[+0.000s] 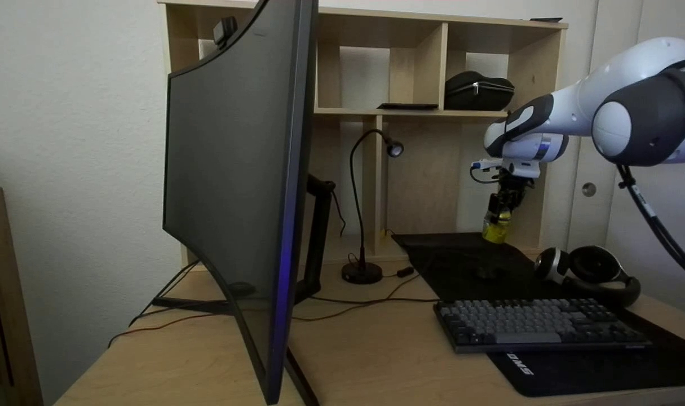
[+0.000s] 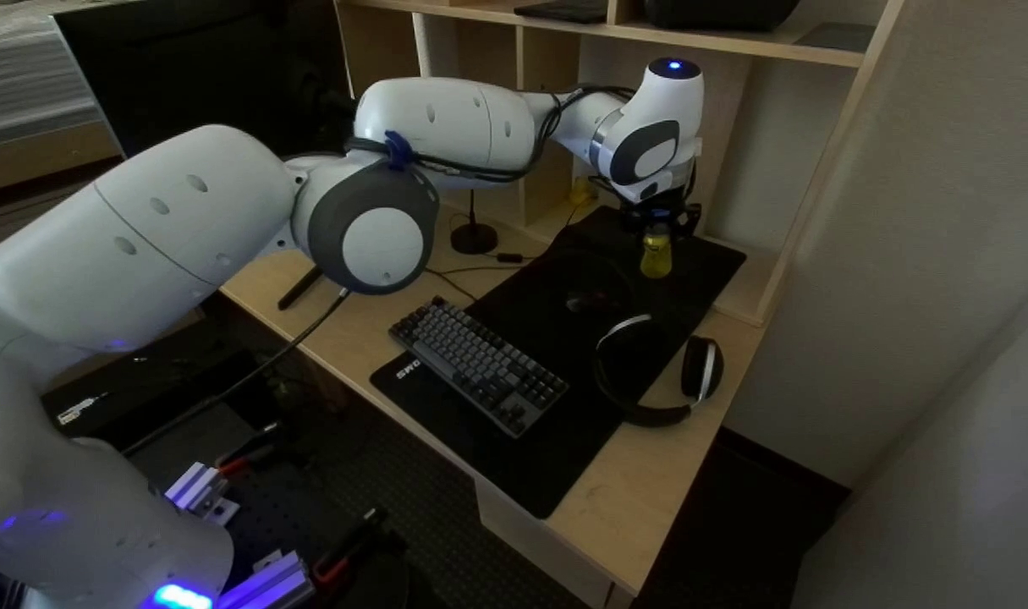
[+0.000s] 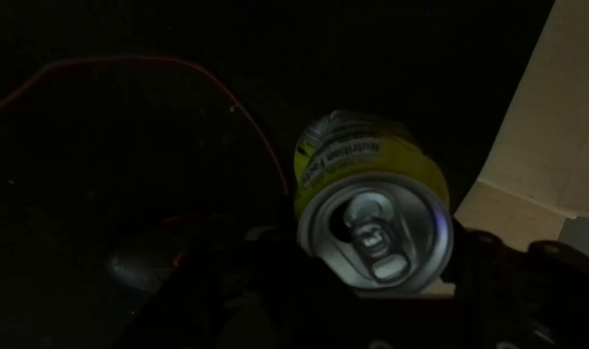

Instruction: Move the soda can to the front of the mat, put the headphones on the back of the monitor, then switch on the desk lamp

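The yellow-green soda can (image 1: pixel 495 230) is over the far end of the black mat (image 1: pixel 455 270), slightly tilted. My gripper (image 1: pixel 500 214) points down and is shut on the can, with a dark finger on each side in the wrist view (image 3: pixel 372 228). The can's opened silver top (image 3: pixel 376 232) faces the camera. Its bottom is clear of the mat. The black headphones (image 2: pixel 701 370) lie partly on the mat's side edge, near the keyboard. The large curved monitor (image 1: pixel 235 152) stands on the desk. The gooseneck desk lamp (image 1: pixel 362 273) stands behind it, head bent down and seemingly unlit.
A keyboard (image 2: pixel 480 364) lies across the mat's near part. A dark mouse (image 3: pixel 149 261) with a red cable is beside the can. A wooden shelf (image 1: pixel 410 115) holding a black case (image 1: pixel 477 93) rises behind the mat. Loose cables (image 1: pixel 353 304) cross the desk.
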Motion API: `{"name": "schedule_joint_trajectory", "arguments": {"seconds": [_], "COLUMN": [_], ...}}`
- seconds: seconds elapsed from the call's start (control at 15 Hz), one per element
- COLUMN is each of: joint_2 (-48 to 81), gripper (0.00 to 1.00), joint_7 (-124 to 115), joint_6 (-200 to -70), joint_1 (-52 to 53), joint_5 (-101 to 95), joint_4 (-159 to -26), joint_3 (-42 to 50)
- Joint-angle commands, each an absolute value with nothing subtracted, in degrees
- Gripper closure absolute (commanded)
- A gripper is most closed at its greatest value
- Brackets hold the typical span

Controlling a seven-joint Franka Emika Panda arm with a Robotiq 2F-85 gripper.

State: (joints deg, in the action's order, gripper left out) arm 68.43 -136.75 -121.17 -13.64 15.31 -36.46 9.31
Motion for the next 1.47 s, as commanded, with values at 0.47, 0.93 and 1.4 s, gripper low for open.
{"name": "schedule_joint_trajectory", "arguments": {"seconds": [0.47,0.93,1.4], "joint_2": [73.4,74.71,75.83], "gripper": [0.62,0.37,0.62], "joint_7": [-144.36,-149.18,-149.18], "joint_6": [-124.51,-136.59,-142.84], "joint_1": [-13.17,-10.84,-8.7], "joint_5": [14.44,22.11,27.27], "joint_4": [-29.89,-30.73,-32.41], "joint_3": [8.97,13.43,20.77]}}
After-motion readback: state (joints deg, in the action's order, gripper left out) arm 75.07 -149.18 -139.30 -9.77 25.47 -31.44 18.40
